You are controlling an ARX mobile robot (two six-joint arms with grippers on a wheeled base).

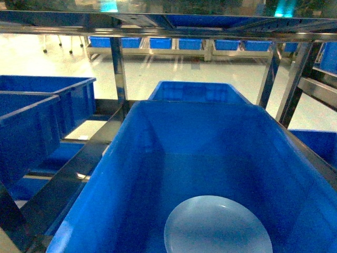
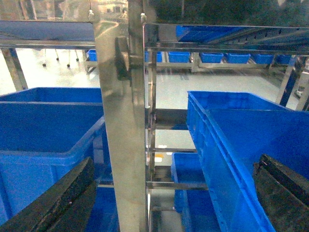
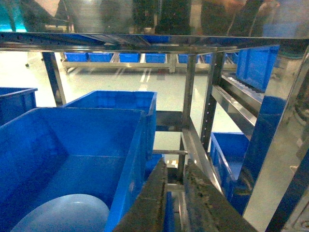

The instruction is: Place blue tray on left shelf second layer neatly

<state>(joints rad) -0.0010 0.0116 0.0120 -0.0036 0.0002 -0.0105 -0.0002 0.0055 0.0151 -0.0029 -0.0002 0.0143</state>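
We see the pale-blue round glossy tray [image 1: 217,226] lying ungrasped inside the deep blue plastic crate [image 1: 131,174], left gripper [image 2: 164,193] spread wide, right gripper [image 3: 175,198] nearly closed, empty.

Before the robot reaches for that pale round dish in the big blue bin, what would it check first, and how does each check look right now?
1. Blue tray located: ok, lying flat on the floor of the big blue crate.
2. Nothing on top of the tray: ok, its visible face is bare.
3. Left gripper ready: ok, fingers spread wide, nothing between them.
4. Right gripper ready: not ok, fingers nearly together, beside the crate.
5. Free spot on the left shelf: cannot tell, blue crates sit there.
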